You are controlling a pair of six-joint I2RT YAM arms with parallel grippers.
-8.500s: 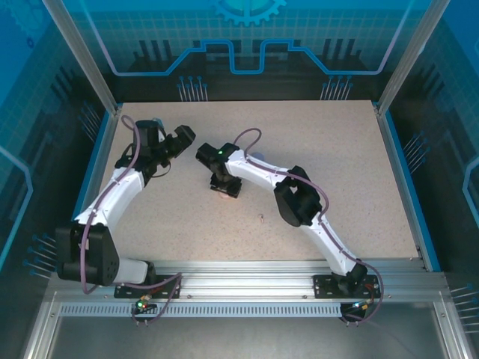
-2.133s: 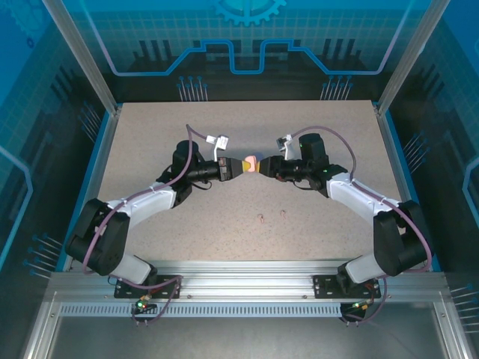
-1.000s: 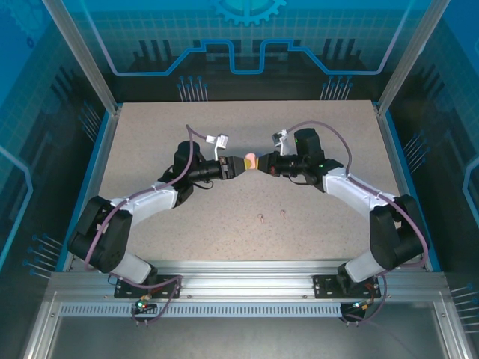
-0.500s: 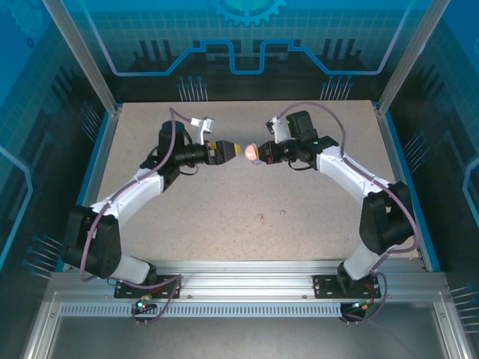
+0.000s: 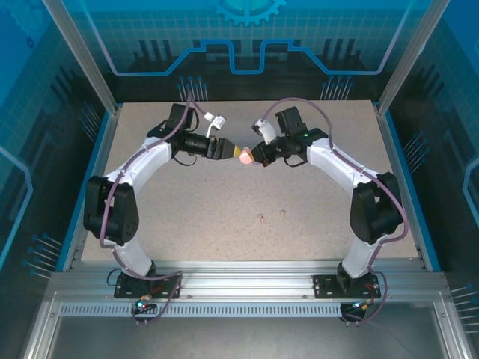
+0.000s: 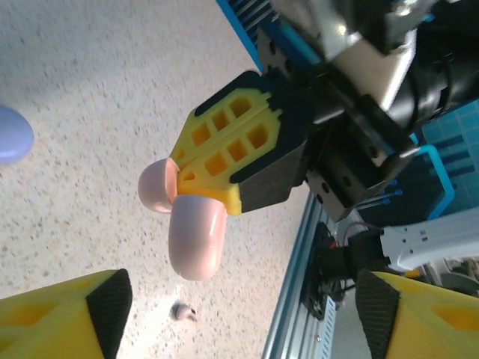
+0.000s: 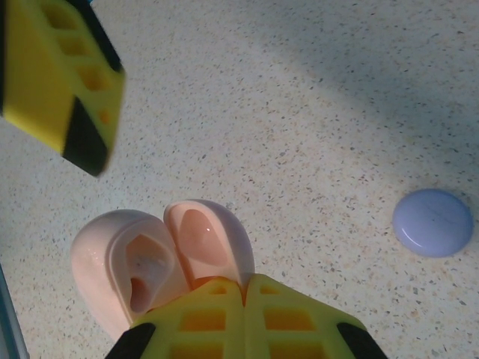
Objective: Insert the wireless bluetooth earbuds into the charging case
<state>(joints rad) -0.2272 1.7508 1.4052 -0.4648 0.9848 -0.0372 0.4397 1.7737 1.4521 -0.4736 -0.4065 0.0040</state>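
- Top view: two arms meet over the far half of the desk. The right claw is clamped on one pink case. The case sits just beside the left claw, and from here I cannot tell whether they touch.
- One earbud and another earbud lie close together on the desk, well apart from the case. They are too small for their colour to be told.
- Left wrist view: the left claw's two yellow fingers sit in the bottom corners, cut off by the edge. They are spread wide with nothing between them.
- Opposite, the right claw pinches the case, whose two halves hang open.
- One purple disc is cut off at the left edge. One blurred earbud lies on the desk.
- Right wrist view: the right claw's fingers are pressed together on the case. Both hollow halves show, but their contents are unclear.
- One left claw finger is cut off at the top left. One purple disc lies whole on the desk.
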